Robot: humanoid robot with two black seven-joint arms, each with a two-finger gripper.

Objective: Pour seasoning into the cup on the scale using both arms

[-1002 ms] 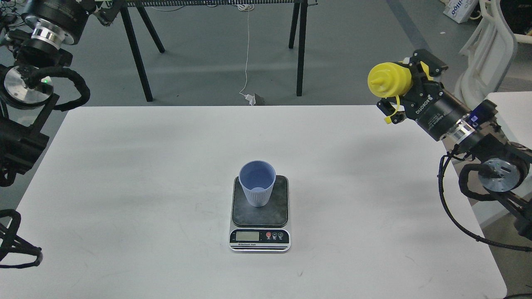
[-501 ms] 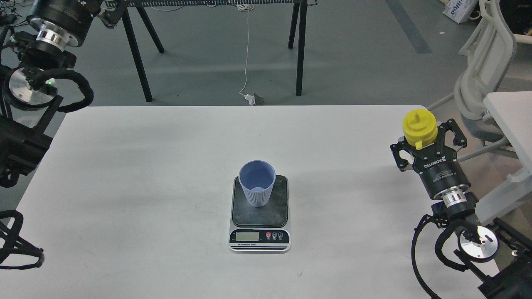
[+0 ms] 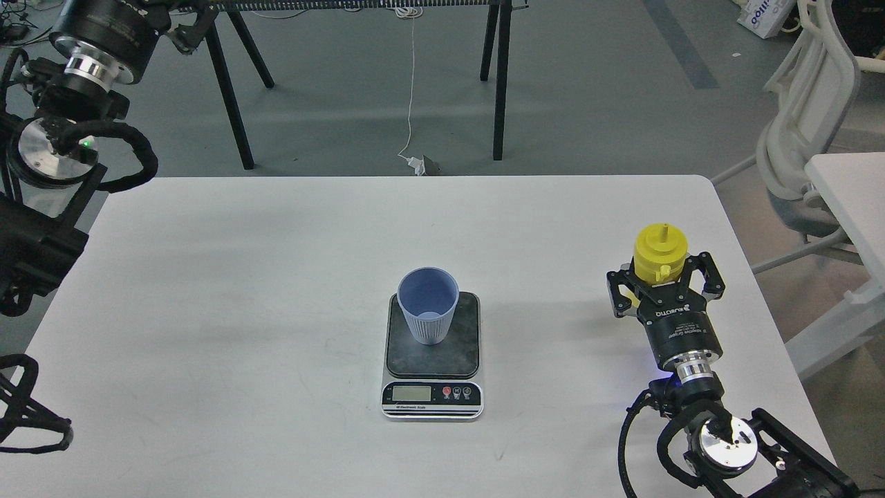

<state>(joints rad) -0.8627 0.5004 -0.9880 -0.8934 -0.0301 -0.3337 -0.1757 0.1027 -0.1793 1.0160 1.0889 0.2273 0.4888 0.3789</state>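
Observation:
The light blue ribbed cup stands upright on the dark plate of the scale, at the plate's middle, in the middle of the white table. My right gripper is at the table's right side, well to the right of the scale, and its fingers close around the yellow seasoning bottle. The bottle is upright with its nozzle up. My left gripper is high at the far left, largely cut off by the top edge, far from the cup.
The white table ends just right of my right arm. A white chair and a second white table stand beyond that edge. Black trestle legs and a white cable are on the floor behind the table.
My right arm has brought the bottle down and toward me, from high above the far right corner to low over the table's right side, turning it from tilted to upright. The left arm barely moved.

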